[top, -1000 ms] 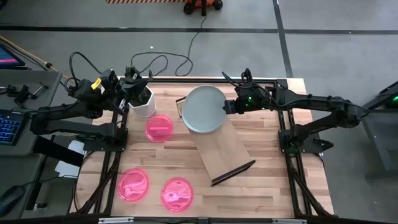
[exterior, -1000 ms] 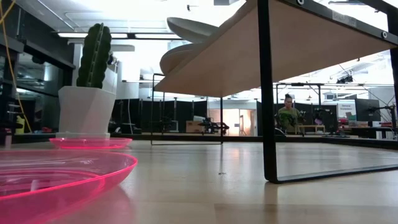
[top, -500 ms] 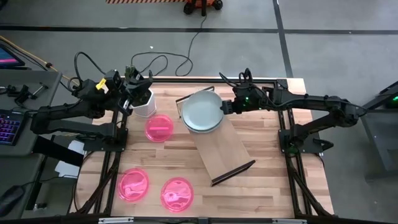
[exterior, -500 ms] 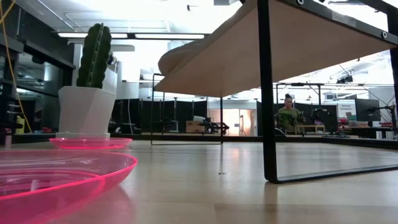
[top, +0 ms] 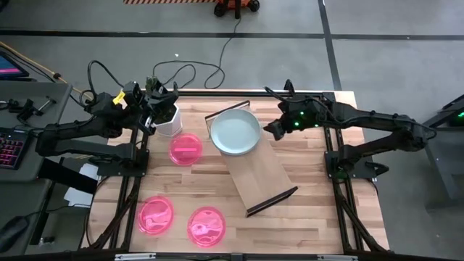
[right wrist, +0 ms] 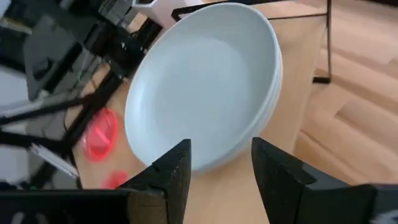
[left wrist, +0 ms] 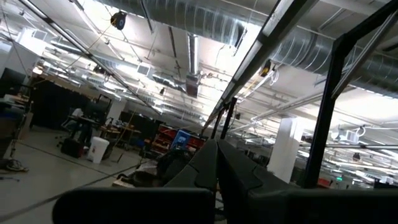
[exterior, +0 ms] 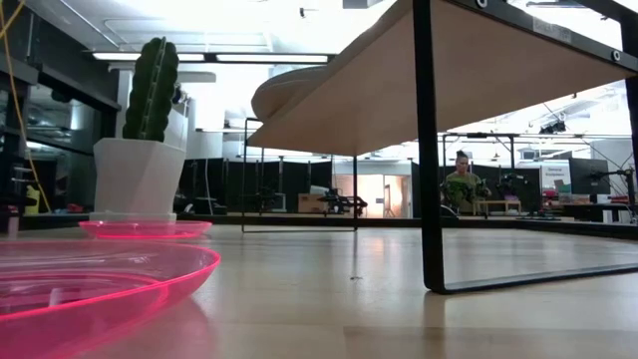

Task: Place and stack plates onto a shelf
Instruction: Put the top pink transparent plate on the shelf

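A stack of pale plates (top: 235, 132) rests on the far end of the light-wood shelf (top: 259, 172), which stands raised on dark brackets. The right wrist view shows the stack (right wrist: 205, 93) with several rims one under another. My right gripper (top: 269, 131) is open just right of the stack, and its fingers (right wrist: 176, 169) stand apart before the near rim without touching it. Three pink plates (top: 186, 148) (top: 156, 214) (top: 206, 225) lie flat on the table. My left gripper (left wrist: 217, 163) is shut and empty, raised by the cactus pot (top: 167, 116).
The white cactus pot (exterior: 140, 172) stands at the table's far left corner. The shelf lies slantwise across the middle, with a dark bracket (top: 272, 201) at its near end and a leg (exterior: 429, 150) seen in the low view. Bare tabletop lies near right.
My right gripper has opened and let go of the top plate. That plate, held tilted over the stack a second ago, has come down flat onto it.
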Motion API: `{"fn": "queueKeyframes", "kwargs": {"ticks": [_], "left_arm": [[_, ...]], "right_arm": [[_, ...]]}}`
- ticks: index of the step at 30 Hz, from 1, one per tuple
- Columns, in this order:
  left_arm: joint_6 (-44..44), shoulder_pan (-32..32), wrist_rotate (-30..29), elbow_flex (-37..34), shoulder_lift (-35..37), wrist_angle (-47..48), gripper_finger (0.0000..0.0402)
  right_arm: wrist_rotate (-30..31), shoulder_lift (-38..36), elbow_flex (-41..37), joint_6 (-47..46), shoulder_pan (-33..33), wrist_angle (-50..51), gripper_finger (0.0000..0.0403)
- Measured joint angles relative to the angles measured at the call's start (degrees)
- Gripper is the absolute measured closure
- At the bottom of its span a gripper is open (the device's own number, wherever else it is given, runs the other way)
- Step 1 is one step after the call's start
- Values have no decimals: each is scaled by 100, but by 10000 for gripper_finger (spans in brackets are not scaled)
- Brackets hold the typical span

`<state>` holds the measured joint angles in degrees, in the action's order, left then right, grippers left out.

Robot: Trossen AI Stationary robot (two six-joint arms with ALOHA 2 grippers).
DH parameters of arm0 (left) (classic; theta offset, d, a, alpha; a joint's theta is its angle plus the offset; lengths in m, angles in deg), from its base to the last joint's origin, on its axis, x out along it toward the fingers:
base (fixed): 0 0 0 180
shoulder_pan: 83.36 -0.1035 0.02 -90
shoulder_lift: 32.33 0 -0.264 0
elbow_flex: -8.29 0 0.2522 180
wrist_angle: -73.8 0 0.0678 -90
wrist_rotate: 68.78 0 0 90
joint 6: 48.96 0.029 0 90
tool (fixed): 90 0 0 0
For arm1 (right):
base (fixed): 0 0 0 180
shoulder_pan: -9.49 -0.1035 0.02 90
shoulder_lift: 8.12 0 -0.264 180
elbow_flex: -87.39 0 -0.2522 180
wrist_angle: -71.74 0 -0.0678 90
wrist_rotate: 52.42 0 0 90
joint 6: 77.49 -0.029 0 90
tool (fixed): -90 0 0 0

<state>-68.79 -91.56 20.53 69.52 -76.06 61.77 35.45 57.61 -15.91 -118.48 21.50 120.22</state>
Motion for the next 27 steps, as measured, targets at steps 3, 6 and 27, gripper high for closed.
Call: {"fn": "queueKeyframes", "kwargs": {"ticks": [3, 6, 27], "left_arm": [[0, 0, 0, 0, 2, 262, 401], [-4, 0, 0, 0, 0, 584, 401], [-105, 0, 2, 0, -66, 1861, 401]], "right_arm": [[29, -235, 0, 538, 0, 454, 252], [73, -433, 0, 857, -4, 956, 252], [387, -2511, -1572, 864, -190, -64, 252]]}}
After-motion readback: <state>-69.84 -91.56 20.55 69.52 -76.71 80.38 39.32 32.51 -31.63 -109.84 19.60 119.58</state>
